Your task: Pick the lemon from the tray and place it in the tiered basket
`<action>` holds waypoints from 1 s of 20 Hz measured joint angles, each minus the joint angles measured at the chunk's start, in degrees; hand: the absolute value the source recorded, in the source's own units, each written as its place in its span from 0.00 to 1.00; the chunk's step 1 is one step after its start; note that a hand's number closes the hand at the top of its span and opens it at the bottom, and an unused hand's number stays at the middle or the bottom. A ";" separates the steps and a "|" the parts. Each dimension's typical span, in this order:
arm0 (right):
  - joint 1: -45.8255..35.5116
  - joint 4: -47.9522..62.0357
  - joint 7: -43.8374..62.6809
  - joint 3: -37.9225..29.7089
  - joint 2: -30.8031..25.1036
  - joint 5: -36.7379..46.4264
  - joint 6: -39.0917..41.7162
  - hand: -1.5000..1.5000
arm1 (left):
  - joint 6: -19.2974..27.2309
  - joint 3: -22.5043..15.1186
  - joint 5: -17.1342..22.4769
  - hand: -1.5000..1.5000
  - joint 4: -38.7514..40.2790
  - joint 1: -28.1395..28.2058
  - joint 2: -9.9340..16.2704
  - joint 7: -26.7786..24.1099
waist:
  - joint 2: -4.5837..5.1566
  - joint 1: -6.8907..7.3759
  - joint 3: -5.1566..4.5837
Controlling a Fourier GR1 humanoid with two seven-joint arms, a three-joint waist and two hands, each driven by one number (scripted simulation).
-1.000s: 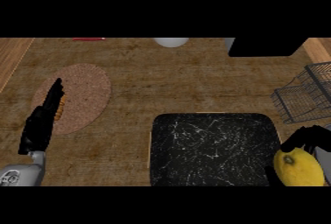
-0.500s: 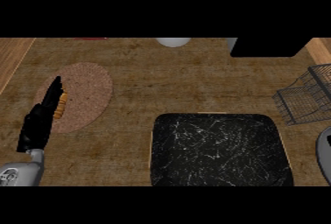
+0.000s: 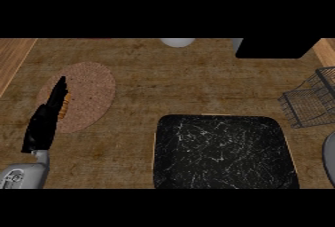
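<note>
One hand shows: the left hand (image 3: 44, 126) lies at the view's left, its black fingers straight and together, pointing up the view over the edge of a round tan mat (image 3: 82, 95), holding nothing. A small orange patch sits just beside the fingers on the mat; what it is cannot be told. Its grey forearm (image 3: 23, 175) enters from the lower left corner.

Most of the brown tabletop (image 3: 183, 80) between the mat and the wire tiered basket (image 3: 311, 104) is bare, giving a wide open band across the middle of the view. The basket stands at the right edge, partly cut off by it. Just below and left of it sits the black marbled tray (image 3: 222, 153) with a pale rim, reaching down to the lower edge of the view; its surface shows no lemon, and the lemon is not visible anywhere.

A curved grey shape (image 3: 329, 157) shows at the right edge beside the tray, likely a round plate on the table; the right hand is out of view. Along the far edge stand a white rounded object (image 3: 177, 42) and a black box-like block (image 3: 274, 48), well apart from the tray. Lighter wood strips (image 3: 14, 57) run down the left border and the top right corner.
</note>
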 measured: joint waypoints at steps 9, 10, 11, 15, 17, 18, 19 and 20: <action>-3.95 19.58 -13.11 1.73 -5.83 16.88 -7.80 1.00 | -0.44 0.51 -0.58 0.50 1.11 -1.23 -0.67 -0.05 | 0.15 0.38 0.04; -4.78 22.98 -15.43 1.51 -6.41 17.62 -8.73 1.00 | -0.39 0.44 -0.87 0.50 1.62 -1.28 -0.87 -0.48 | 0.16 0.40 0.03; -4.98 25.86 -17.88 1.37 -6.54 18.36 -9.93 1.00 | -0.22 0.35 -1.15 0.50 1.42 -1.18 -1.11 -0.27 | 0.14 0.36 0.03; -7.93 35.85 -25.98 0.89 -8.06 18.97 -10.79 1.00 | -1.32 1.48 -0.91 0.50 1.19 -2.26 -0.54 0.75 | 0.09 0.22 0.05; -9.11 40.88 -30.30 0.87 -8.46 19.08 -11.21 1.00 | -1.57 1.54 -1.03 0.50 0.88 -1.83 -0.71 0.54 | 0.07 0.25 0.03; -10.12 42.78 -31.54 1.09 -8.58 18.84 -10.56 1.00 | -2.09 1.93 -0.70 0.50 0.58 -2.31 -0.37 1.30 | 0.07 0.26 0.05; -10.50 44.48 -32.84 0.93 -8.69 18.55 -10.12 1.00 | -2.32 2.01 -0.65 0.50 -0.78 -1.46 -0.23 1.81 | 0.03 0.29 0.04; -10.89 45.79 -33.87 1.17 -8.20 18.45 -10.02 1.00 | -2.63 2.42 -0.51 0.50 0.11 -1.51 -0.17 1.00 | 0.02 0.22 0.04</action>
